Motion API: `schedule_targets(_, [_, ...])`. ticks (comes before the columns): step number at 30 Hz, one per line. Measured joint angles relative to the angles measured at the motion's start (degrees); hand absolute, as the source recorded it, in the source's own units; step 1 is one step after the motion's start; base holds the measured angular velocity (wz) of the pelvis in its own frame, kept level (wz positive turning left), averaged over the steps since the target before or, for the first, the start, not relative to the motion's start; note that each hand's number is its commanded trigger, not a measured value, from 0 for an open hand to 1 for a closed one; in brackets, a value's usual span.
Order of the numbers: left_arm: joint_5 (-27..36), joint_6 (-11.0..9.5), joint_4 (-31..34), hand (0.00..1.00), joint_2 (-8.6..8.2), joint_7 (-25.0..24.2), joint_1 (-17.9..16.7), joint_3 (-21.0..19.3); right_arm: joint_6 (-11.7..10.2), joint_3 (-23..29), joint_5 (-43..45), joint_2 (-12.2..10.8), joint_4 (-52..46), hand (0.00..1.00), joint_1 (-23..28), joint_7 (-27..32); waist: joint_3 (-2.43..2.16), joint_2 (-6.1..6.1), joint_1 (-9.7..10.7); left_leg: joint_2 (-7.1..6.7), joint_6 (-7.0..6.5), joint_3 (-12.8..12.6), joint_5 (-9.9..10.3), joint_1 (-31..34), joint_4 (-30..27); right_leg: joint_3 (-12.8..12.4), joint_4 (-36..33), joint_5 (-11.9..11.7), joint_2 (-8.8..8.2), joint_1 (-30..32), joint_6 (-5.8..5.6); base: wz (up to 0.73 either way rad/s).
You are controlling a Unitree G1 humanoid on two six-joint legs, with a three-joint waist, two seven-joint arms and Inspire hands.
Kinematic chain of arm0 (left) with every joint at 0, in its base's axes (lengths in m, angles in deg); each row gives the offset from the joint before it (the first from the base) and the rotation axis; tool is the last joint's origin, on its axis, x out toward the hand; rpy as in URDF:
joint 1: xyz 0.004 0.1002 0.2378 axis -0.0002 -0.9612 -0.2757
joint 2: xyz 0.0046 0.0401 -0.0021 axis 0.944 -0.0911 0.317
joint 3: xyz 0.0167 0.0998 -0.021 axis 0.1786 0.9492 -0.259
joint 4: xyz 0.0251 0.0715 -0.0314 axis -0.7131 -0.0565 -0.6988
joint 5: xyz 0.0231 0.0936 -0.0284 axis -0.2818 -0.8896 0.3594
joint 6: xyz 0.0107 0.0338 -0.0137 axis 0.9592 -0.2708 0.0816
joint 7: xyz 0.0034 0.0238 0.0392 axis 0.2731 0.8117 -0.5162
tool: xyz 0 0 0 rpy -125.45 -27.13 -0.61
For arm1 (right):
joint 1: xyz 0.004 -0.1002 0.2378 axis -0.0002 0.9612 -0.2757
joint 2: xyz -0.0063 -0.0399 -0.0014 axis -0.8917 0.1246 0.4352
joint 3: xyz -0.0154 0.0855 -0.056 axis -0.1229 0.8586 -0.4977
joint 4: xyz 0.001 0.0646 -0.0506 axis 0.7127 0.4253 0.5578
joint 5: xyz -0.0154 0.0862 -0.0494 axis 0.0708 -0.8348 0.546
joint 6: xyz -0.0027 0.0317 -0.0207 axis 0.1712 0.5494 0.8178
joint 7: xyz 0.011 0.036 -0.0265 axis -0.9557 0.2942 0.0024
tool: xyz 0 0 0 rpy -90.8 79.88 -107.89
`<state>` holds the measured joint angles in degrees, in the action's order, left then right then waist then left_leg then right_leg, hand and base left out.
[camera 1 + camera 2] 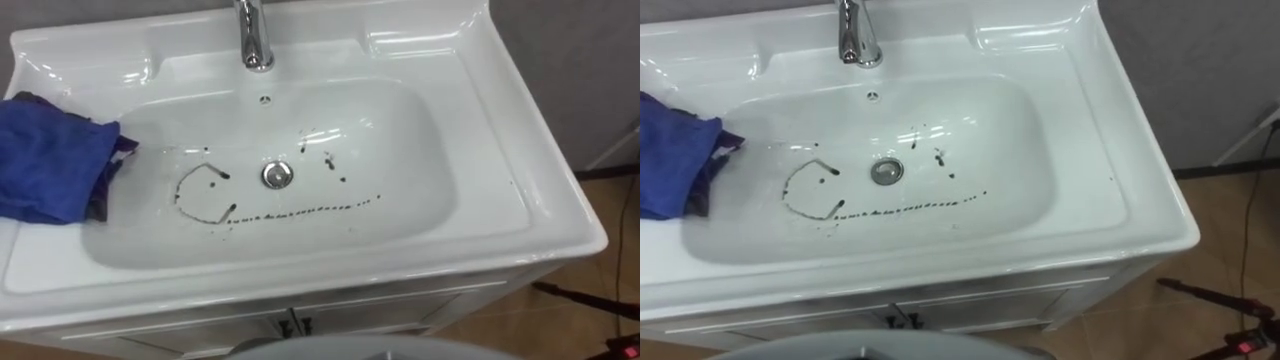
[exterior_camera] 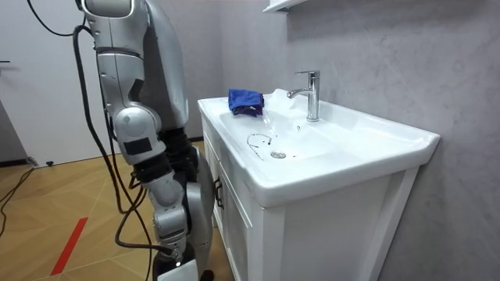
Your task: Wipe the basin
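The white basin (image 1: 470, 190) lies below me, and its bowl bears dark dirt marks (image 1: 300, 213): a curved smear left of the drain (image 1: 277, 174), a dotted line in front of it and specks to its right. On the rim at the basin's left end rests a crumpled blue cloth (image 1: 50, 155), with one edge hanging into the bowl. In the room view I stand at the basin's front, with the cloth (image 2: 245, 101) at the far end. My right hand (image 2: 175, 254) hangs low at my side, away from the basin.
A chrome tap (image 1: 255, 35) rises at the back middle of the basin. Cabinet doors (image 1: 290, 325) lie under the front rim. A grey wall runs behind the basin and wooden floor (image 2: 70, 195) spreads around me.
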<state>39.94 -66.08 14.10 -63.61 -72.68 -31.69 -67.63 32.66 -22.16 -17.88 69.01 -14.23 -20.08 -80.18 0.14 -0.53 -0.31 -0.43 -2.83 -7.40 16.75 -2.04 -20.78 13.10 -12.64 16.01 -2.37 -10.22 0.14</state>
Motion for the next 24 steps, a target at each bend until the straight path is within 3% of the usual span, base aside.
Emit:
schedule_targets(10, [7.9, 2.0, -1.3, 0.00, -0.50, 7.5, -2.1, -9.1, 1.9, 1.9, 0.1, 0.0, -0.1, 0.00, 0.3, 1.3, 0.01, -0.22, -0.4, -1.20, -0.11, 2.6, -0.2, -0.6, 1.2, 1.5, 0.1, 0.6, -0.53, -1.1, -0.35, 0.08])
schedule_targets(17, [15.3, 1.8, -1.2, 0.00, -0.66, 15.0, -4.0, -14.4, 1.8, 2.0, -2.8, 0.2, -0.4, 0.00, 0.5, 2.2, -0.14, 0.03, -2.6, -1.91, -0.19, 5.0, -0.2, -0.1, 0.9, 4.8, 0.1, 0.7, -0.73, -2.0, -0.56, 0.15])
schedule_targets(21, [15.3, 0.8, -1.3, 0.00, -0.65, 16.7, -4.1, -17.9, 1.6, 3.7, -4.0, 0.5, -0.5, 0.00, 0.6, 2.8, -0.20, 0.18, -4.3, -2.35, -0.33, 6.3, -0.5, 0.6, 0.9, 7.0, 0.0, 0.8, -1.29, -2.0, -0.69, 0.23])
schedule_targets(24, [17.5, -0.1, -3.3, 0.00, -0.50, 18.4, -4.1, -23.2, 1.3, 3.9, -4.3, 1.0, -0.5, 0.00, 0.4, 4.0, -0.28, 0.59, -6.6, -2.73, -0.26, 7.5, -0.7, 0.7, 0.9, 8.3, 0.1, 0.8, -1.33, -2.2, -0.72, 0.11])
